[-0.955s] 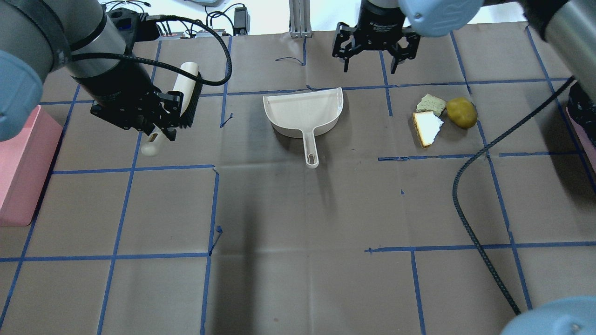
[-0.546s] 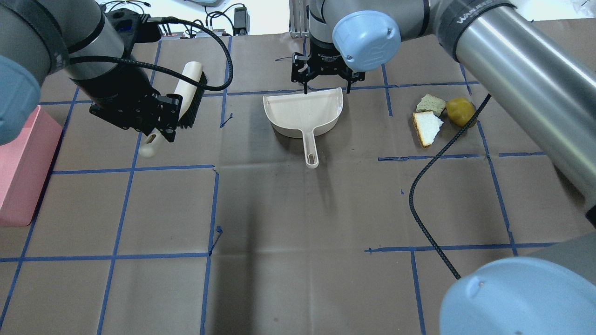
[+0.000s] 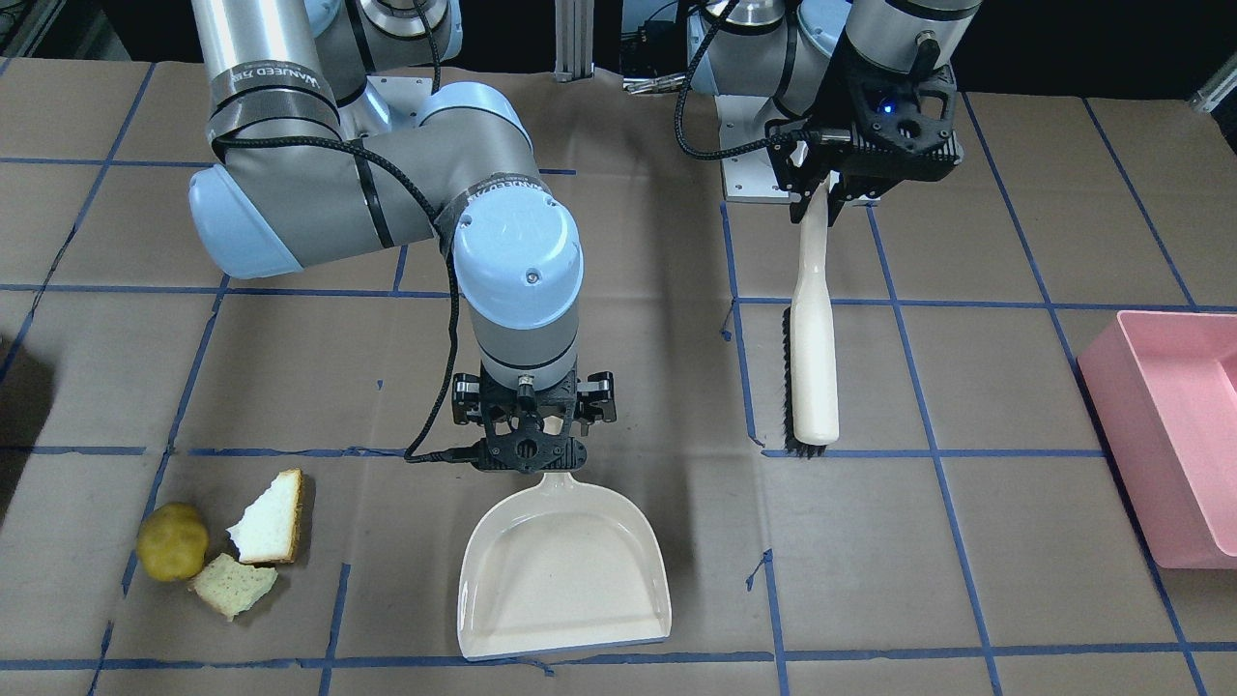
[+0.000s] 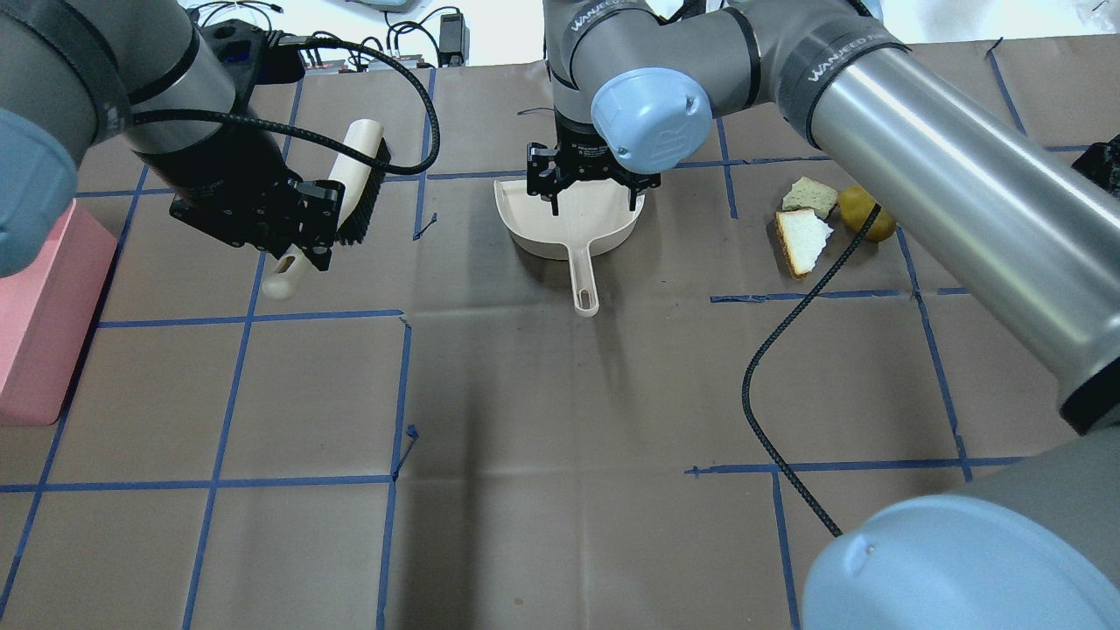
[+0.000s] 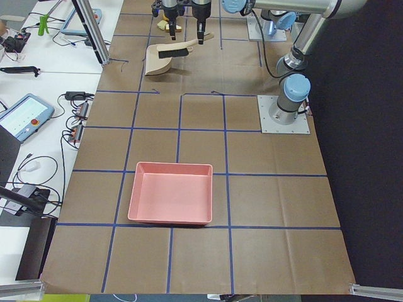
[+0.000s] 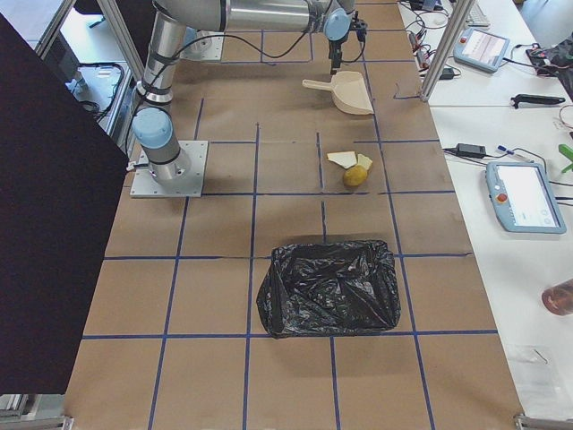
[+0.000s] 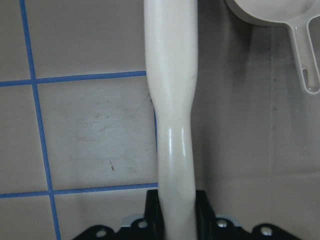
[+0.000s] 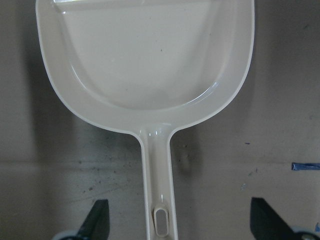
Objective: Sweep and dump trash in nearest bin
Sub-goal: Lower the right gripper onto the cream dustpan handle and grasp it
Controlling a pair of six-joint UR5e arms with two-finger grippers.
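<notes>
Ok so, right gripper point(image 8: 181, 221): jaws wide open, nothing in them. It hangs over the handle of the cream plastic dustpan point(image 3: 565, 580), one finger each side of the handle w/ a big gap. Not touching it, going by the wrist cam.
Dustpan: flat on the brown paper-covered table with blue tape grid point(image 4: 560, 411), approx mid-table. Handle points back at the robot, open lip faces away from it.
Left gripper point(image 3: 829, 188): clamped tight on the handle end of the cream hand brush with black bristles point(image 3: 812, 367).
Brush: sticks out from the fingers away from the robot, roughly level, bristles turned down toward the table. Looks lifted off the table in the left side view. It's on the robot's L of the pan, well apart.
Trash: yellow-green round ball point(image 3: 172, 541), white torn bread piece with brown crust point(image 3: 266, 530), pale yellowish torn bread piece point(image 3: 234, 585). All 3 are bunched close together on the table, on the robot's R of the dustpan and well apart from it. Ball is outermost, and the yellowish piece is farther from the robot than the white one.
Bins: pink rectangular plastic bin point(image 5: 170, 219) at the robot's L end of the table, black bag-lined bin point(image 6: 329, 287) at the R end. Trash pile sits near the black one and far from the pink one.
</notes>
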